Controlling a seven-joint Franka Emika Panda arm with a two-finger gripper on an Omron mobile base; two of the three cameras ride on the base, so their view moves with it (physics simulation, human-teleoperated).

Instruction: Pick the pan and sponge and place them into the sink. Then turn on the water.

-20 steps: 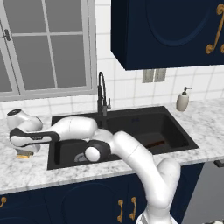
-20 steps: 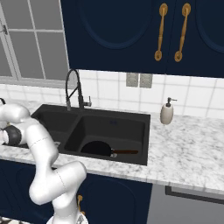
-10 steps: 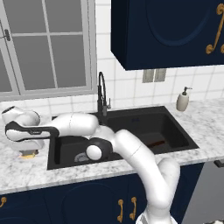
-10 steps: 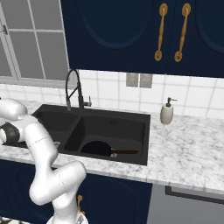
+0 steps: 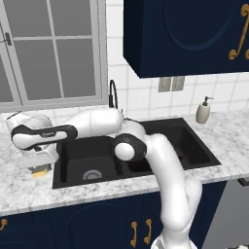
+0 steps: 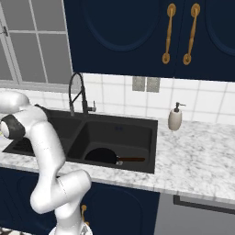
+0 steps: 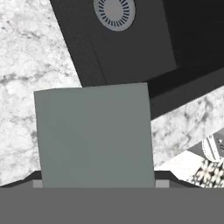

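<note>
Gripper [image 5: 40, 164] wide around unlabelled sponge [image 7: 94, 135] beside sink [image 5: 63, 182]

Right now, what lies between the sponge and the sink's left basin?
In the hand view, the sponge sits right beside the sink; between it and the basin lies just the sink's raised black rim.

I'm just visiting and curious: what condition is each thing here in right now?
pan: lying in the sink's right basin
sponge: held just above the counter left of the sink, grey-green side up
sink: no water in it
faucet: off, no stream
gripper: closed on the sponge
</note>
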